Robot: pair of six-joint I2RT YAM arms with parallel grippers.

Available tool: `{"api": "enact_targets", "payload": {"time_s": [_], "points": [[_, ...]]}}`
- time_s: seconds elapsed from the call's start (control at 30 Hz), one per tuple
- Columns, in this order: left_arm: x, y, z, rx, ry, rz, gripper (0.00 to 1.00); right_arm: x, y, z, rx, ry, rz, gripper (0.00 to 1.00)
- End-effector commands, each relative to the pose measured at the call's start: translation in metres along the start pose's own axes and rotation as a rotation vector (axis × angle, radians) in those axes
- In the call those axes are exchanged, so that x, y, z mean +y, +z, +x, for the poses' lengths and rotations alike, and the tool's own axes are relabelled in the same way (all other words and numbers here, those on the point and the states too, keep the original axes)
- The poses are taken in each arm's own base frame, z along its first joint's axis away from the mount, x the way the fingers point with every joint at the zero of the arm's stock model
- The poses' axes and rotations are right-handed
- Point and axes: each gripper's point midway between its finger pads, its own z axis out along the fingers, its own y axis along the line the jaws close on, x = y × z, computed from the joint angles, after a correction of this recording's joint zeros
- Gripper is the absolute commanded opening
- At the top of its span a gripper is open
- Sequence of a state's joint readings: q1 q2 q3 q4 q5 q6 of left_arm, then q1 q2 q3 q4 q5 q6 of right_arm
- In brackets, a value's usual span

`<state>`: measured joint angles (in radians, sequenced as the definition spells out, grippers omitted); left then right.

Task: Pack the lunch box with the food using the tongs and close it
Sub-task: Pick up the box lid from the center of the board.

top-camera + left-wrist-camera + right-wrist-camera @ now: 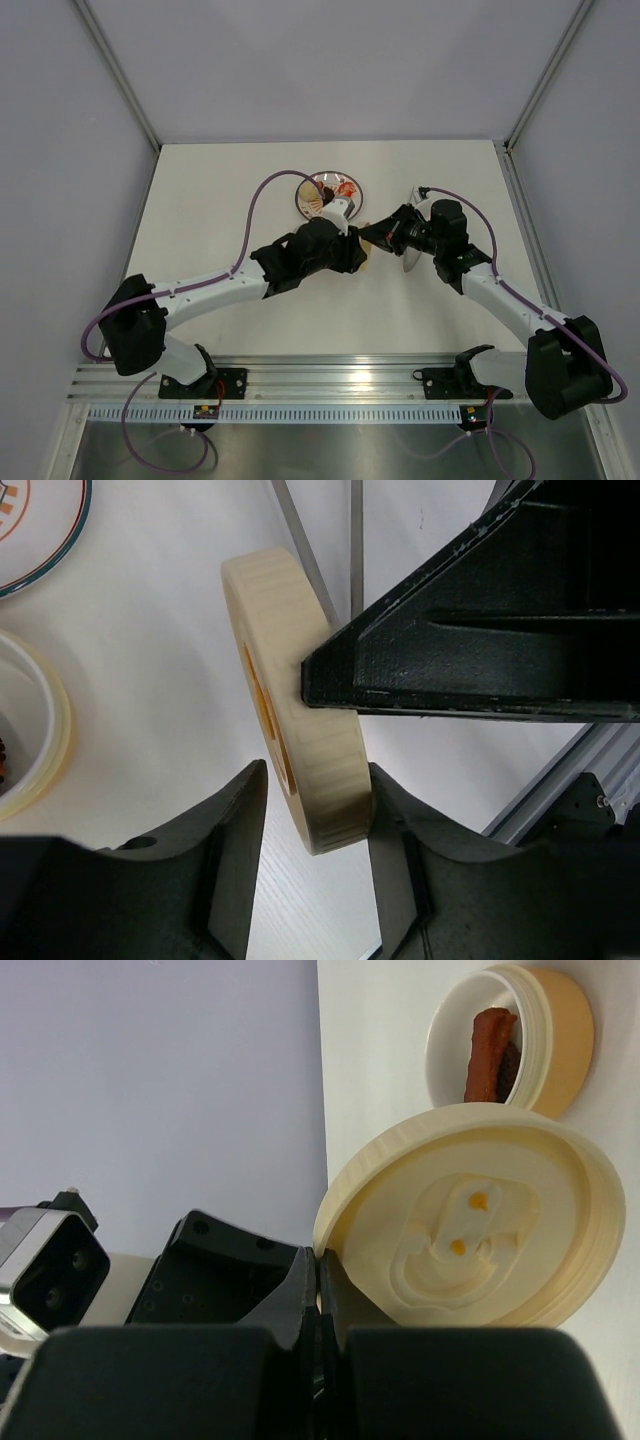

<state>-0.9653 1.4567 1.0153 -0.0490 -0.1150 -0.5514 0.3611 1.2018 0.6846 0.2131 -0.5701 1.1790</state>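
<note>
The lunch box (560, 1040) stands open on the white table (230, 200). It is ahead and to the right of the right gripper (315, 1255), just beyond the lid (300, 730). From the left gripper (318, 780) it lies off the left side of the fingers, near them but apart.

The left arm (210, 288) and the right arm (515, 305) reach in from the near edge. They meet over the middle of the table, with the grippers facing each other.

Left gripper: partly open. Its fingers (235, 850) straddle the lower part of the lid, one at each face. The right-hand finger touches the lid. The left-hand finger stands just off it, and a strip of table shows between them. The grip is not closed on the lid.

Right gripper: fingers pressed together. Their common tip touches the lid's rim. It cannot be told whether any of the rim is nipped between them.

Plate (50, 540): red-and-white patterned. It is ahead and to the left of the left gripper, past the lunch box.

Tongs (356, 540): two slim metal arms lie on the table ahead of the left gripper's fingers, beyond the lid's upper edge.

Lid: a cream disc with a ribbed rim. It stands tilted on edge between the two grippers. Its moulded face, with two orange spots, is turned toward the right wrist.

Food (487, 1050): a red-brown strip and a darker piece lie inside the lunch box.
</note>
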Motion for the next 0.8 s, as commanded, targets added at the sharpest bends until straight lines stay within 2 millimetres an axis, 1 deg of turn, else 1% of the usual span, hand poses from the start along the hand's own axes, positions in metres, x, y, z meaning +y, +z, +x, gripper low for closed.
{"api": "enact_targets", "payload": {"time_s": [0.0,0.1,0.13,0.17,0.2,0.23,0.27,0.37,0.43,0.5,0.7,0.77], "points": [[-0.015,0.0,-0.039,-0.124,-0.008,0.015,0.39,0.018,-0.001,0.005,0.027,-0.019,-0.067,0.0],[-0.014,-0.004,-0.041,-0.135,0.003,-0.001,0.29,0.016,0.0,0.004,0.02,-0.018,-0.059,0.0],[-0.013,-0.005,-0.043,-0.14,0.004,-0.006,0.2,0.016,0.0,0.003,0.015,-0.018,-0.059,0.0],[-0.011,-0.006,-0.046,-0.148,0.003,-0.02,0.15,0.016,0.001,0.002,0.009,-0.02,-0.057,0.0],[-0.01,-0.007,-0.045,-0.138,0.008,-0.03,0.1,0.016,0.001,0.001,0.007,-0.019,-0.057,0.01],[-0.008,-0.008,-0.044,-0.129,0.016,-0.041,0.03,0.016,0.002,0.0,0.005,-0.02,-0.055,0.04],[-0.008,-0.008,-0.045,-0.126,0.021,-0.045,0.0,0.017,0.002,0.0,0.004,-0.025,-0.057,0.06],[-0.005,-0.011,-0.048,-0.127,0.036,-0.07,0.0,0.025,0.002,-0.004,-0.002,-0.041,-0.06,0.09],[-0.001,-0.012,-0.046,-0.123,0.042,-0.083,0.0,0.026,0.001,-0.006,-0.008,-0.049,-0.05,0.12],[0.002,-0.014,-0.046,-0.122,0.046,-0.098,0.0,0.03,0.0,-0.008,-0.016,-0.068,-0.043,0.27],[0.009,-0.015,-0.04,-0.111,0.054,-0.124,0.0,0.034,-0.002,-0.012,-0.032,-0.087,-0.036,0.42],[0.012,-0.015,-0.038,-0.11,0.055,-0.134,0.0,0.034,-0.003,-0.012,-0.035,-0.087,-0.032,0.44]]}}
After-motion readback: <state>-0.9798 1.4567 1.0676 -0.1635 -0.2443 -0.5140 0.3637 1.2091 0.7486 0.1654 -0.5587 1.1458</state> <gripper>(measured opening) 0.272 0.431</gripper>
